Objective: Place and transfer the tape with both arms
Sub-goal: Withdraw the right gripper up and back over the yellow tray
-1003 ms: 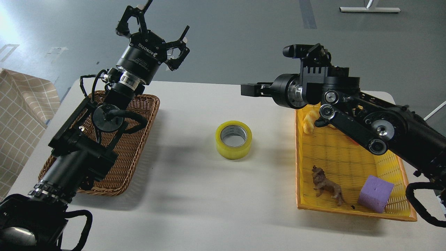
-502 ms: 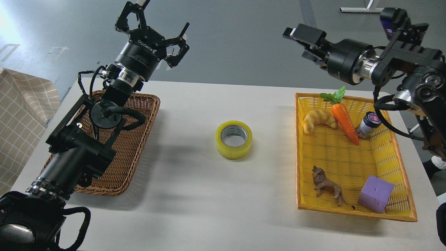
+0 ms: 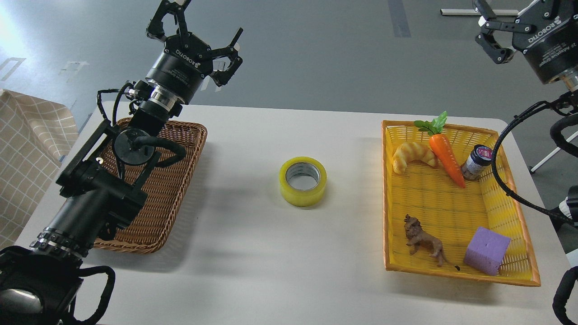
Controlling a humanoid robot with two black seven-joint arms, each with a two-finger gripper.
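The yellow tape roll (image 3: 303,181) lies flat on the white table (image 3: 253,253) at its middle, hole up, with nothing touching it. My left gripper (image 3: 192,27) is raised above the far end of the brown wicker basket (image 3: 180,149), fingers spread open and empty, well left of and beyond the tape. My right gripper (image 3: 494,27) is high at the top right corner, beyond the yellow basket (image 3: 451,203), open and empty; its upper part is cut off by the frame edge.
The yellow basket holds a croissant (image 3: 413,155), a carrot (image 3: 445,151), a small jar (image 3: 476,161), a toy lion (image 3: 422,239) and a purple foam cube (image 3: 487,250). A checked cloth (image 3: 27,144) lies at the left edge.
My right arm has swung up and back to the right, off the yellow basket, uncovering the carrot, croissant and jar. My left gripper has drifted slightly up. The tape has not moved.
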